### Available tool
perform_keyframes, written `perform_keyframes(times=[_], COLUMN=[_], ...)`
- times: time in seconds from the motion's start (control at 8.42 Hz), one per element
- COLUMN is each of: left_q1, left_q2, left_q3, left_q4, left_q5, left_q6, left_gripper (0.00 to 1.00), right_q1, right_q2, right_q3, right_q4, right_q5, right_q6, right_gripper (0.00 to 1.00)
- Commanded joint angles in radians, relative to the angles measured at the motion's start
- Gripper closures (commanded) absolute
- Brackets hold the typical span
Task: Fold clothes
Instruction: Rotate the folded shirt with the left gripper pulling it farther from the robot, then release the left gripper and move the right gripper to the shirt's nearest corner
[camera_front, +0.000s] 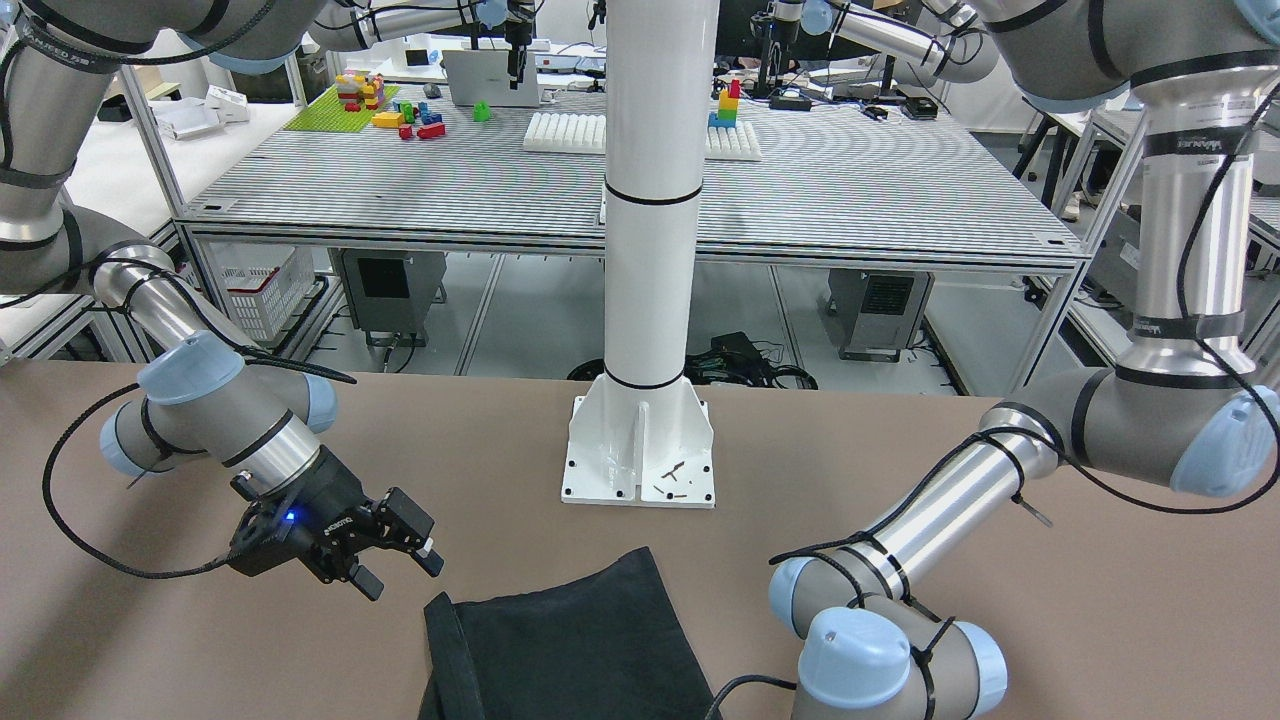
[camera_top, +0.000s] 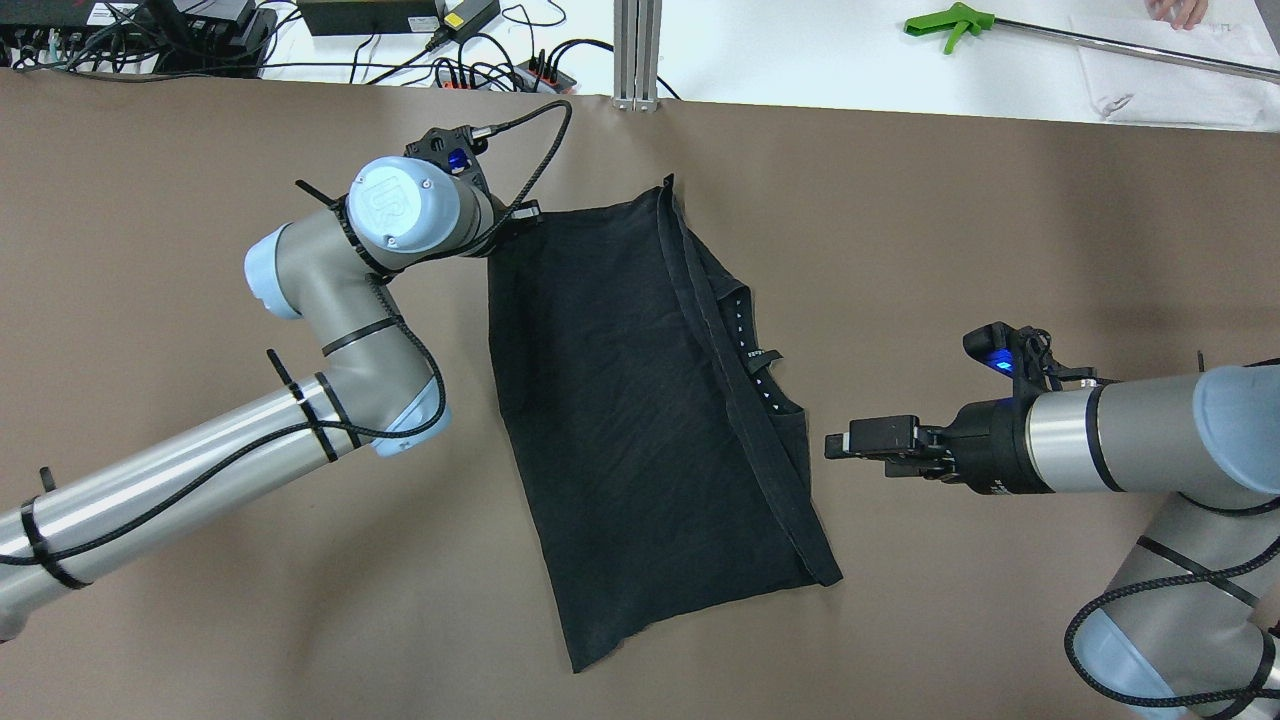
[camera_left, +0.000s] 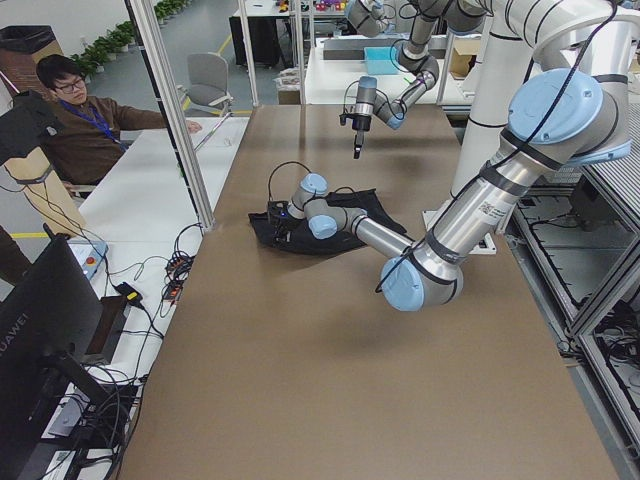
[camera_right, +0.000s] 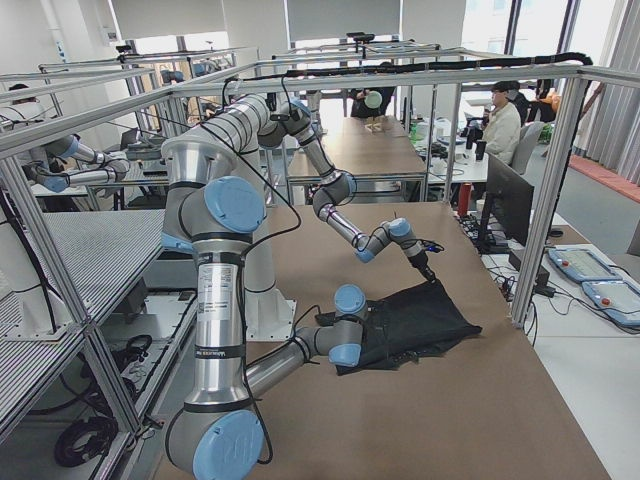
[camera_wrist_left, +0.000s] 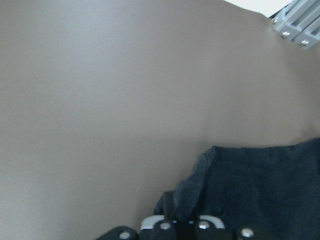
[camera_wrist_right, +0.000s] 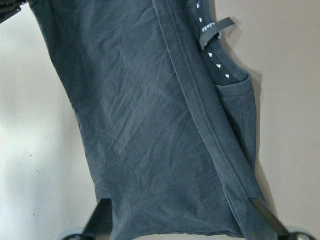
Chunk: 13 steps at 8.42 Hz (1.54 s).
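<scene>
The black clothes lie mostly flat on the brown table, with a thick hem band running along the right side and small white marks beside it. My left gripper is at the garment's far left corner and is shut on a bunched bit of that fabric. In the overhead view the left gripper's fingertips show just to the right of the wrist. Just off the garment's right edge, my right gripper hovers open above the table, not touching the cloth; its spread fingers frame the garment.
The white pillar base stands at the robot's side of the table. Cables and power strips and a green-handled grabber tool lie beyond the far edge. A person sits at the neighbouring desk.
</scene>
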Motion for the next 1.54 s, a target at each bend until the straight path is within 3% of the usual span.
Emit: perform_keyframes(times=[0.0, 0.12, 0.24, 0.36, 0.48, 0.83, 1.07, 1.19, 1.43], left_q1=[-0.013, -0.011, -0.013, -0.013, -0.025, -0.089, -0.125, -0.125, -0.128], left_q2=[-0.181, -0.196, -0.199, -0.199, -0.2, -0.222, -0.188, -0.145, -0.11], left_q3=[0.26, 0.285, 0.289, 0.296, 0.298, 0.29, 0.205, 0.133, 0.08], left_q4=[-0.114, -0.114, -0.114, -0.114, -0.114, -0.112, -0.091, -0.064, -0.048], left_q5=[0.034, 0.062, 0.085, 0.125, 0.131, 0.093, -0.002, -0.017, -0.031], left_q6=[0.0, -0.002, -0.002, -0.002, -0.002, 0.029, 0.079, 0.081, 0.081], left_gripper=[1.0, 1.0, 0.93, 0.39, 0.06, 0.05, 0.05, 0.05, 0.05], right_q1=[0.001, 0.001, 0.001, 0.001, 0.001, -0.004, 0.002, -0.014, -0.158], right_q2=[-0.001, -0.001, -0.001, 0.001, 0.004, 0.028, 0.035, 0.036, 0.065], right_q3=[0.006, 0.006, 0.006, 0.008, 0.006, 0.005, 0.012, 0.017, 0.031], right_q4=[0.0, 0.001, 0.001, 0.001, 0.0, -0.021, -0.131, -0.187, -0.343], right_q5=[-0.001, -0.001, -0.001, -0.001, -0.002, -0.056, -0.059, -0.1, -0.276], right_q6=[0.0, 0.0, 0.0, 0.0, 0.0, -0.012, -0.226, -0.333, -0.457], right_gripper=[0.06, 0.06, 0.06, 0.06, 0.06, 0.06, 0.06, 0.06, 0.06])
